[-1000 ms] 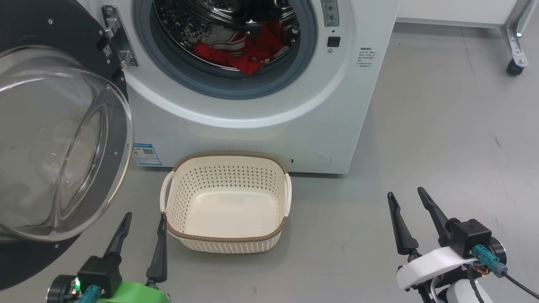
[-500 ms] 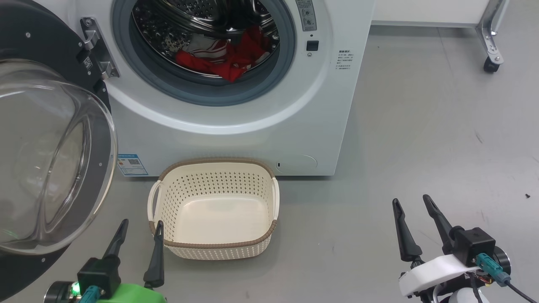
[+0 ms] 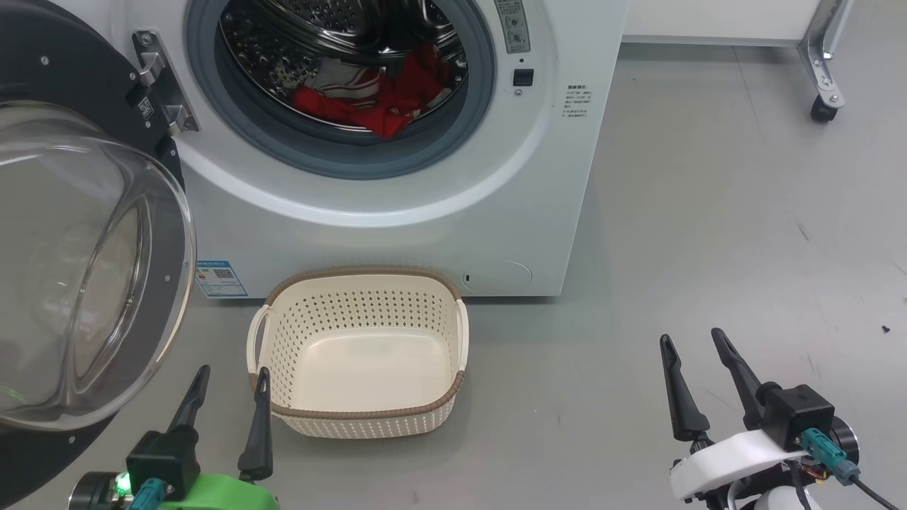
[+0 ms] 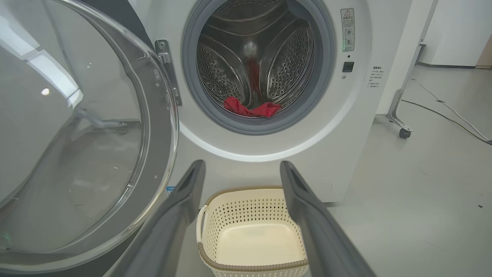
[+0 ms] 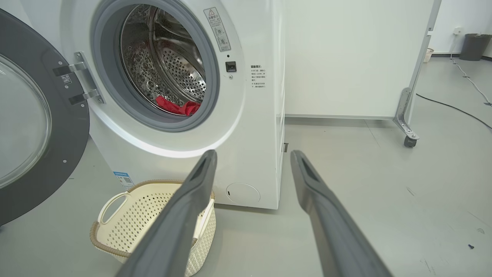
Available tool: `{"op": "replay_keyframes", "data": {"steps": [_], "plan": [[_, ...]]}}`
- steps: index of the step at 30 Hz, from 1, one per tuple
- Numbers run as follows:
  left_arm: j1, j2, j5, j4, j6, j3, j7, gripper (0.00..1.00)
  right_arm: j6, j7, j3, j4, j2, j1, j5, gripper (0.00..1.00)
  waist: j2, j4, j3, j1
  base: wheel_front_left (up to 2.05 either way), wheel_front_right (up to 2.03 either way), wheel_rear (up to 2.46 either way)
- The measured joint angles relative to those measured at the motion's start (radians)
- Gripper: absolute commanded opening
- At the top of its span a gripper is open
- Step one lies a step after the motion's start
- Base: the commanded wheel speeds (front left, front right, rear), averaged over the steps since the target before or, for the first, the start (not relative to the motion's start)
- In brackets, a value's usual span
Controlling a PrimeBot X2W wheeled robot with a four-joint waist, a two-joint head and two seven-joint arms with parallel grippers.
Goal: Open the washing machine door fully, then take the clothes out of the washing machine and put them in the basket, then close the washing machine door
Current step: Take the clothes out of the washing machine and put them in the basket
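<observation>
Dark fingers of the left gripper (image 3: 232, 372) stand apart, holding nothing, at the lower left, just beside the basket (image 3: 368, 413); the right gripper (image 3: 690, 336), likewise spread, sits at the lower right over grey floor (image 3: 708, 212). Low in the middle the basket stands just before the washer (image 3: 425, 234), whose door (image 3: 64, 71) hangs swung open at the left edge, and the clothes (image 3: 375, 106) lie in the drum (image 3: 297, 42) at the top of the frame.

Grey floor (image 3: 708, 212); white partition (image 5: 346, 57) on castor (image 5: 409, 141); dark bin (image 5: 473, 46) far off.
</observation>
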Motion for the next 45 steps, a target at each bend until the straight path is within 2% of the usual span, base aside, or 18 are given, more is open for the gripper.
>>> {"op": "replay_keyframes", "data": {"steps": [24, 45], "plan": [[0.009, 0.0, 0.008, -0.025, 0.005, -0.01, 0.014, 1.0, -0.002, 0.0, 0.009, -0.007, 0.0, 0.001, 0.009, 1.0, 0.0, -0.005, -0.001, 0.0, 0.13, -0.13, 0.0], [0.009, 0.0, 0.009, -0.029, 0.008, -0.024, 0.024, 1.0, -0.009, 0.0, 0.014, -0.007, 0.0, 0.003, 0.016, 1.0, 0.0, -0.003, -0.01, 0.0, 0.95, -0.95, 0.0]]}}
